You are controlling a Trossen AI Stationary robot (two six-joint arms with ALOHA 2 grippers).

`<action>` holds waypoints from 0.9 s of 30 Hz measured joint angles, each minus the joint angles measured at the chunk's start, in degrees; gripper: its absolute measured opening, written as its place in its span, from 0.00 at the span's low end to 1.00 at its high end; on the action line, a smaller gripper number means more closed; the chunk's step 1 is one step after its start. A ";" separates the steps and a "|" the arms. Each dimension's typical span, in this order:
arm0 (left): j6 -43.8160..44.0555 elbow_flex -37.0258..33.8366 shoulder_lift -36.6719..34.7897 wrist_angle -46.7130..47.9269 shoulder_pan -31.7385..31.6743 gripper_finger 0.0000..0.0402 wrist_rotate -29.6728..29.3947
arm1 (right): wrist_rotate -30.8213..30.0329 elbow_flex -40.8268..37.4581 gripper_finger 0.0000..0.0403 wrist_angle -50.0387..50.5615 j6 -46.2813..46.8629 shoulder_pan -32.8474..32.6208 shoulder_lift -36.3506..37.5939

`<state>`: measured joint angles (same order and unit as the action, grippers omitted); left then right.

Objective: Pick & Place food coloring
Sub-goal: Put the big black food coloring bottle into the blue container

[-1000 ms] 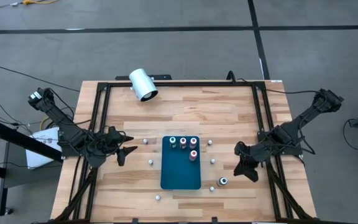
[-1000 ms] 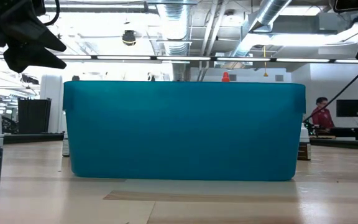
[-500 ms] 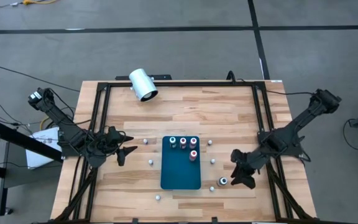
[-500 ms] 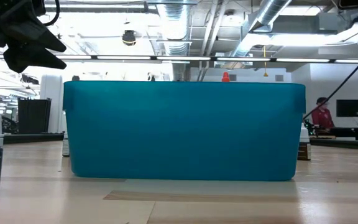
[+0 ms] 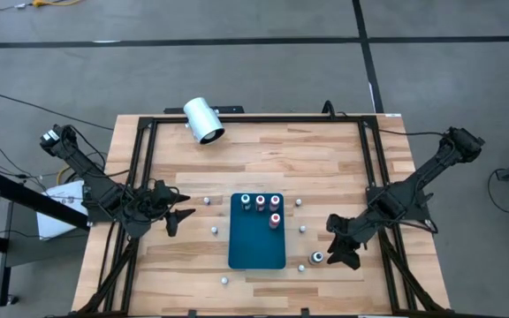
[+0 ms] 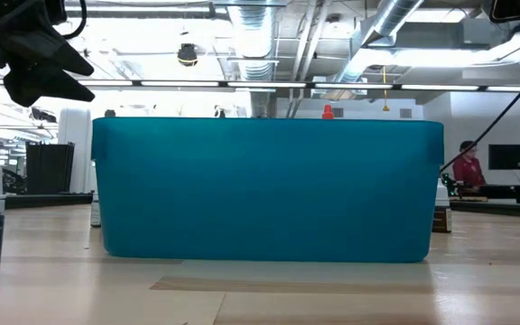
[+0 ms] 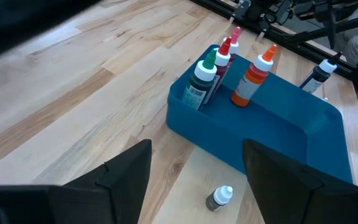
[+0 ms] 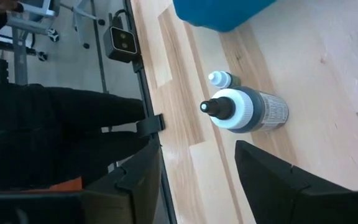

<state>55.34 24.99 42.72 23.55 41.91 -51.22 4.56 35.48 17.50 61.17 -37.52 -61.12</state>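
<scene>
The right gripper (image 5: 330, 252) is now sitting just beside the dark round food-colouring bottle with a pale top (image 5: 317, 258), having dropped from farther back a moment ago; its fingers are spreading apart and pinching nothing; the bottle is standing on the wooden table (image 5: 263, 150), near the teal rectangular tray (image 5: 256, 247), which is already holding four small bottles (image 5: 261, 203); a grasp is likely next; the left gripper (image 5: 179, 218) is waiting beside the tray's other side, fingers spread.

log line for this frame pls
right gripper: open, beside black bottle, not gripping | left gripper: open, idle left of teal tray | four bottles in tray
</scene>
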 joint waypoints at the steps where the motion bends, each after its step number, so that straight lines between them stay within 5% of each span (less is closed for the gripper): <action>1: 0.01 0.00 0.00 0.01 0.00 0.60 0.00 | 0.00 0.00 0.47 0.00 0.00 0.00 0.00; 16: -0.07 0.00 0.00 0.09 0.00 0.60 0.02 | 0.01 0.00 0.47 -0.02 1.81 0.13 0.00; 27: -0.62 0.00 -0.01 0.11 0.01 0.60 0.07 | -0.04 0.00 0.76 0.21 -0.04 -0.32 0.00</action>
<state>54.72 24.99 42.71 23.66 41.92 -51.16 4.52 35.48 17.71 61.12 -37.83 -61.12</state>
